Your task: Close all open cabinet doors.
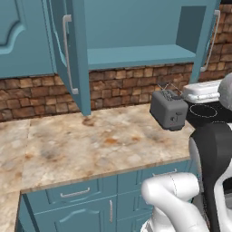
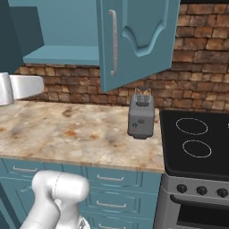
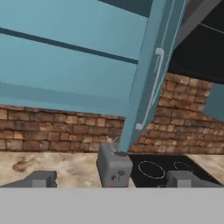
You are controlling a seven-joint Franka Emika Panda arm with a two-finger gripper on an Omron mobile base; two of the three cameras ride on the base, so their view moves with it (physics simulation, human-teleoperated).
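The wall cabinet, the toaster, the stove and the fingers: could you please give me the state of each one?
Left cabinet door: swung open, standing out over the counter.
Right cabinet door: swung open, above the toaster.
Neighbouring cabinet door: shut.
Toaster: upright on the counter, slots empty.
Stove: nothing on its burners.
Drawers: shut.
Fingers: spread apart, holding nothing.

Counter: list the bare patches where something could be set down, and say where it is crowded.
The marble counter lies bare from its left end to the grey toaster, between brick wall and front edge. It is crowded at the right end: the toaster stands beside the black stovetop, under the open right cabinet door. The left cabinet door overhangs the back.
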